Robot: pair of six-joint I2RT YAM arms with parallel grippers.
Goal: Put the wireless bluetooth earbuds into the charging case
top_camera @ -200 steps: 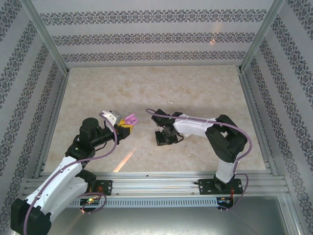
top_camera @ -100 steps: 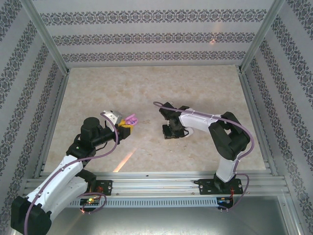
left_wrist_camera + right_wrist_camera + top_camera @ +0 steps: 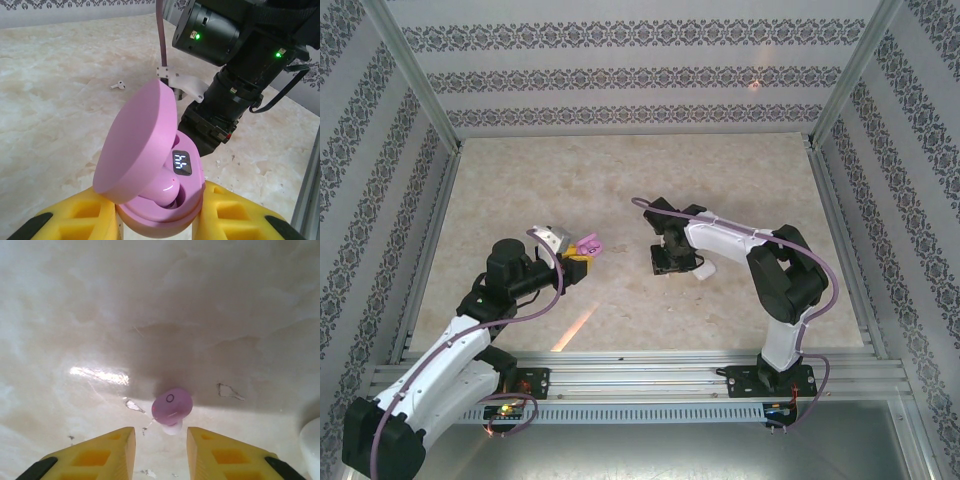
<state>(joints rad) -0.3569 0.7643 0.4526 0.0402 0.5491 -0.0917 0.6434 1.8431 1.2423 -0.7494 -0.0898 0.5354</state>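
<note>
Between the yellow fingers (image 3: 75,220) of the left gripper (image 3: 157,222) sits the pale purple oval plastic charging case (image 3: 140,150), clamped at its base, lid tipped up, display lit, and one pale purple rounded earbud (image 3: 165,192) seated inside. Well beyond it, a tiny white stemmed earbud (image 3: 118,85) lies on the beige marbled table (image 3: 50,100). Over to the right gripper (image 3: 159,440): jaws parted, nothing between them, pointing down at the table. Just ahead of its fingertips, in line with the gap, a second pale purple earbud (image 3: 172,404) rests on the surface. Off to its right, a white rounded object (image 3: 312,445) peeks in.
</note>
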